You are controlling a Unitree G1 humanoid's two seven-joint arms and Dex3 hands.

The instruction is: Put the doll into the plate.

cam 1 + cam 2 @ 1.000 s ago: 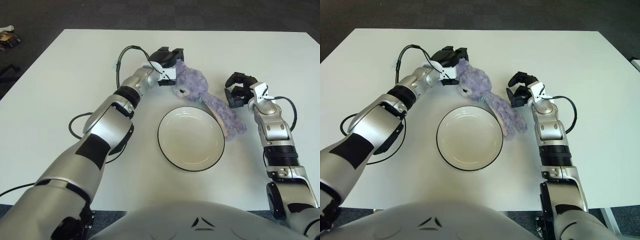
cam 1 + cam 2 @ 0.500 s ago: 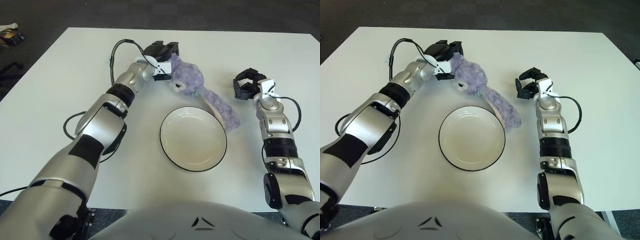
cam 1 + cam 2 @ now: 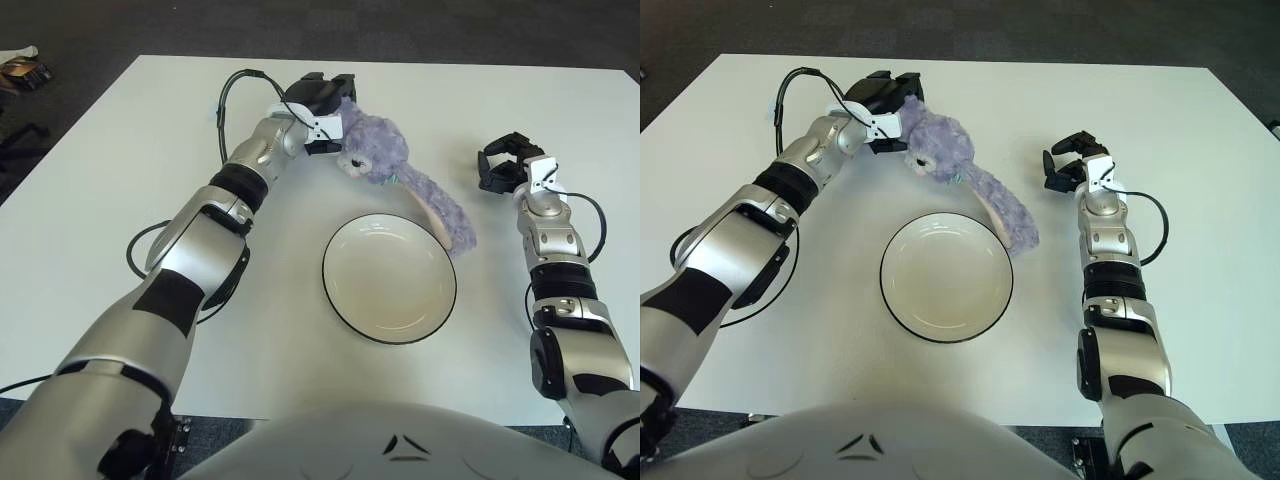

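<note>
A purple plush doll (image 3: 378, 153) lies on the white table, its head to the far left and its long body (image 3: 440, 208) trailing toward the far right rim of the plate. The white plate with a dark rim (image 3: 331, 283) stands at the middle, with nothing in it. My left hand (image 3: 322, 101) reaches across the table and is shut on the doll's head from the left. My right hand (image 3: 511, 162) shows to the right of the doll, a clear gap away, with its fingers curled and holding nothing.
A black cable (image 3: 143, 252) loops on the table by my left arm, and another (image 3: 233, 96) arches over the left wrist. A thin cable (image 3: 596, 226) curls beside my right forearm. Dark floor surrounds the table, with a small object (image 3: 20, 70) at the far left.
My right hand has drawn back from the doll's lower end toward the right and far side. The left hand stays on the doll's head, which has shifted slightly farther away.
</note>
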